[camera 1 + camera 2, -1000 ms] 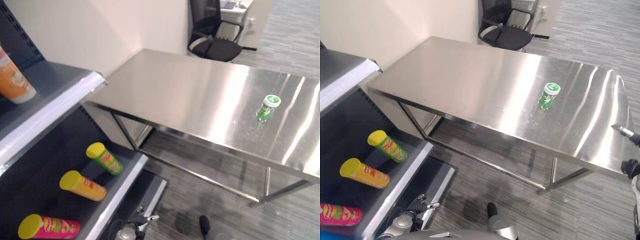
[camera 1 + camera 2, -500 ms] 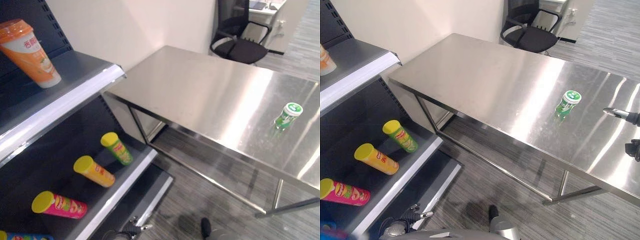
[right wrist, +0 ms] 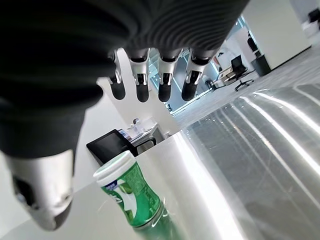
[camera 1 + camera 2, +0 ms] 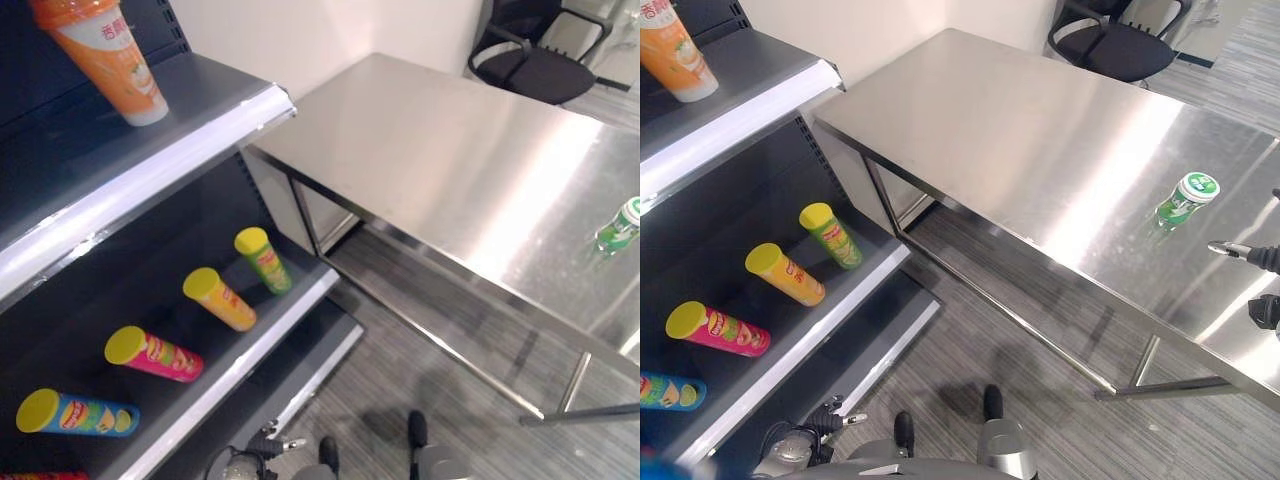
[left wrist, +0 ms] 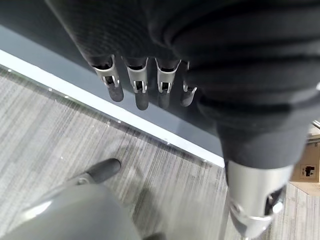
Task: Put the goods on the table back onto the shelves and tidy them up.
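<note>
Green and small, the little jar (image 4: pixel 1181 202) with the white lid stands upright on the shiny tabletop (image 4: pixel 1020 130), near its right end. It is the one thing left there to put away. The whole picture has slid since a moment ago, so the head camera has turned toward the shelves (image 4: pixel 150 180). More of them show now: an orange cup (image 4: pixel 105 55) on the upper shelf and a row of chip tubes (image 4: pixel 222 298) standing on the lower shelf. The jar itself has not moved. The right hand (image 3: pixel 150 75) hangs close by the jar with its fingers straight and holding nothing. The left hand (image 5: pixel 145 80) hangs low beside the shelf, fingers relaxed and empty. I think grabbing the jar comes next.
</note>
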Tool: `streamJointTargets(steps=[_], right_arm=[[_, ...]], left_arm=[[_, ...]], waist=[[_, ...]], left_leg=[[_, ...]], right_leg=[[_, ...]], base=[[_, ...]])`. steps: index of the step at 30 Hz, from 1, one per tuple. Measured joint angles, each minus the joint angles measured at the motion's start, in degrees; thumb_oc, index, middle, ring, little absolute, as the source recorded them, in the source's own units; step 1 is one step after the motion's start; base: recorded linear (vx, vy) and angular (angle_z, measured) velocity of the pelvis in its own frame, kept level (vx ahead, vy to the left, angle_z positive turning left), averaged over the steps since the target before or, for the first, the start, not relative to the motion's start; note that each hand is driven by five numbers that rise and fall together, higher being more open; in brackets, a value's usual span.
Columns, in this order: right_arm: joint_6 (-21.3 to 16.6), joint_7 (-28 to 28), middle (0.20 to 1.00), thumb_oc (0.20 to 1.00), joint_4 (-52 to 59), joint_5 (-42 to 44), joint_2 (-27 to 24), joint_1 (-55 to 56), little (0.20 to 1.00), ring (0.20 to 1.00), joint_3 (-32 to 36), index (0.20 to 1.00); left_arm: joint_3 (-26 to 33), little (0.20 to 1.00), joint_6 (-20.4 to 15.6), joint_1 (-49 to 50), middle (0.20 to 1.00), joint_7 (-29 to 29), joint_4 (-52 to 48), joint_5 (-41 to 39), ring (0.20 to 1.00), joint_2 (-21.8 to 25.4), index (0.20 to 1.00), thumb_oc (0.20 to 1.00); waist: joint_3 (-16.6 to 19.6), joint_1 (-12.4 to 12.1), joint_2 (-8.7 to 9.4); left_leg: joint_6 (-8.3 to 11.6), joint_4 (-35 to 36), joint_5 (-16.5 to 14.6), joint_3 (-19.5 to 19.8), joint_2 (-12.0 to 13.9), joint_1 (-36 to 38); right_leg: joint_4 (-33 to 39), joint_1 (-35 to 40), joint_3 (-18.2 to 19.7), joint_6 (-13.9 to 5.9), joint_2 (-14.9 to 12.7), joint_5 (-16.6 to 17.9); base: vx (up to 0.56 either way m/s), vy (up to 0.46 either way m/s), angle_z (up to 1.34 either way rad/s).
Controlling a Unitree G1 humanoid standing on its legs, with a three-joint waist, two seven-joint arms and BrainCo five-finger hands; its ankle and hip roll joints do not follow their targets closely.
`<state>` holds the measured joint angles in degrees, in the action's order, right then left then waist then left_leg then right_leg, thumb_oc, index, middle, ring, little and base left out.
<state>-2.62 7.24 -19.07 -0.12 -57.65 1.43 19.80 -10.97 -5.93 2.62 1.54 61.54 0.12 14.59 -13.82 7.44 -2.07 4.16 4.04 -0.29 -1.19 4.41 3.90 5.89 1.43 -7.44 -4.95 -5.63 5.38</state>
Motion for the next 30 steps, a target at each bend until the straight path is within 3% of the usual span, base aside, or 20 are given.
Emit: streamJointTargets(steps=[9,19,26,30], right_arm=[[2.69,2.34,1.0,1.0,-0.96,-6.62,0.13,-2.56,1.0,1.0,-2.14,1.0],[3.97,4.14,1.0,1.0,-8.22,-6.71,0.07,-7.34,1.0,1.0,-3.19,1.0],[5.2,4.31,1.0,1.0,-18.12,-6.05,-0.29,-15.43,1.0,1.0,-11.19,1.0],[5.09,4.32,1.0,1.0,-19.28,-5.91,-0.3,-16.97,1.0,1.0,-11.86,1.0]], left_arm=[[0.18,1.0,0.29,-0.03,1.0,0.21,-2.35,0.04,1.0,0.69,1.0,1.0],[-0.45,1.0,0.36,0.51,1.0,0.25,-2.97,0.03,1.0,0.7,1.0,1.0],[-1.7,1.0,0.33,1.39,1.0,0.21,-3.37,0.0,1.0,0.89,1.0,1.0],[-1.8,1.0,0.3,1.29,1.0,0.21,-3.37,-0.01,1.0,0.92,1.0,1.0]], waist=[[0.32,-0.46,-0.45],[1.85,-1.57,-1.79],[2.54,-1.8,-2.69],[2.55,-3.04,-2.88]], left_leg=[[-0.63,1.17,0.64,-0.26,-0.72,1.2],[-1.08,1.47,0.27,-0.58,-0.65,-0.08],[-1.09,1.19,0.74,-0.95,-0.57,-0.72],[-1.09,1.18,0.75,-0.86,-0.55,-0.73]], right_leg=[[0.05,0.12,0.26,-0.59,-0.32,0.0],[0.08,-1.37,0.87,-0.85,-0.48,-0.19],[0.09,-2.2,1.17,-0.98,-0.34,0.07],[0.11,-2.13,1.01,-0.85,-0.33,0.14]], base=[[0.06,0.042,0.0],[0.02,0.0,-0.02],[0.0,-0.019,-0.02],[0.0,0.0,0.0]])
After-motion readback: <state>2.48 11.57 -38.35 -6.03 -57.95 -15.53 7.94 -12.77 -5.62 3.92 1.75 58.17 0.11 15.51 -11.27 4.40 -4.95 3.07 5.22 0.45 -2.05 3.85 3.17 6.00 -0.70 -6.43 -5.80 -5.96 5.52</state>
